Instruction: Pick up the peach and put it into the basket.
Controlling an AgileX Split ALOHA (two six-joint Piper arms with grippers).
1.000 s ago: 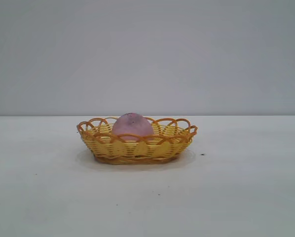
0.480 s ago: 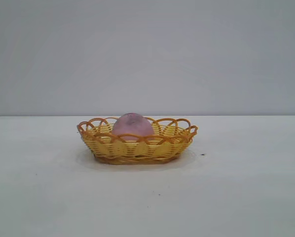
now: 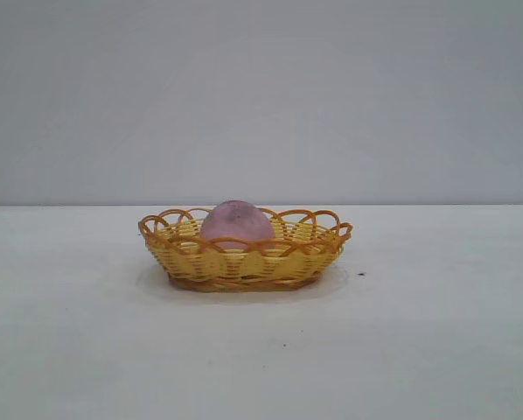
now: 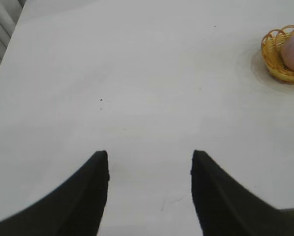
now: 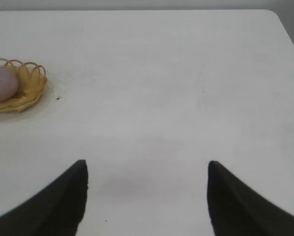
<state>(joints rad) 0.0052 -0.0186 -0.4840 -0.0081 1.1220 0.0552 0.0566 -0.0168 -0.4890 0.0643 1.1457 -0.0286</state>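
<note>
The basket (image 3: 244, 254) is shown alone on the white table (image 3: 436, 332), with the peach (image 3: 236, 220) seated inside. The left tool (image 4: 149, 164) and right tool (image 5: 147, 172) are held open and empty, well apart from it.

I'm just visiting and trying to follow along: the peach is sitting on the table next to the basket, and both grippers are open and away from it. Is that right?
Not quite. The peach lies inside the basket, not beside it on the table; the exterior view shows it ringed by the looped rim. The rest holds: the left gripper and right gripper are open and away from it.
</note>
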